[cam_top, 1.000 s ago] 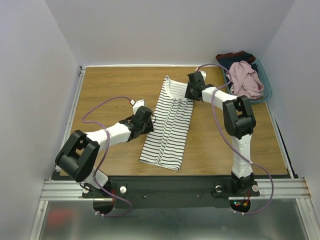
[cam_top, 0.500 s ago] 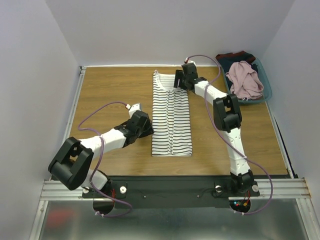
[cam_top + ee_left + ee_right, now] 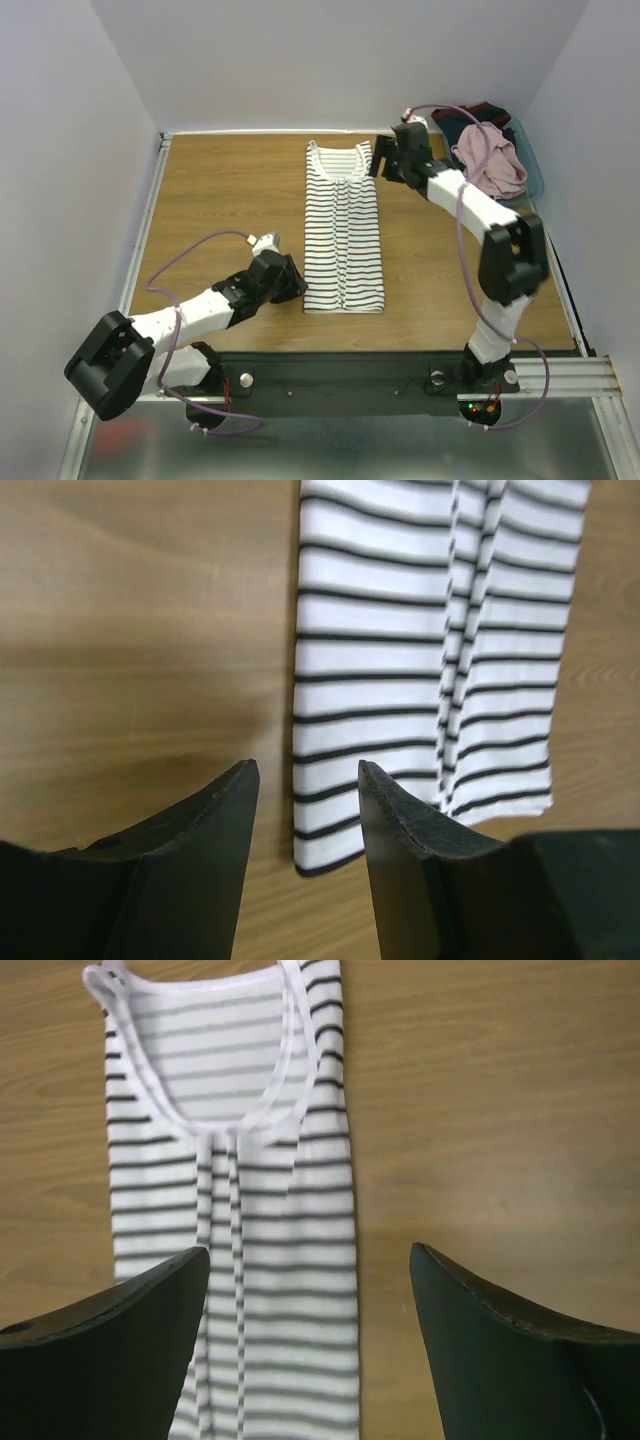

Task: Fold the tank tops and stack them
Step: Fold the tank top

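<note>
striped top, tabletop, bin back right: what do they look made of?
Striped top: thin soft knit cloth, matte; it lies flat with its sides folded in and a bound neckline.
Tabletop: wood grain with a slight sheen, either laminate or veneer, cannot tell which.
Bin: teal, smooth thin rim, probably moulded plastic.

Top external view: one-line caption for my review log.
Striped tank top folded lengthwise on the table, left gripper and right gripper open beside it, pink top in the bin.
</note>
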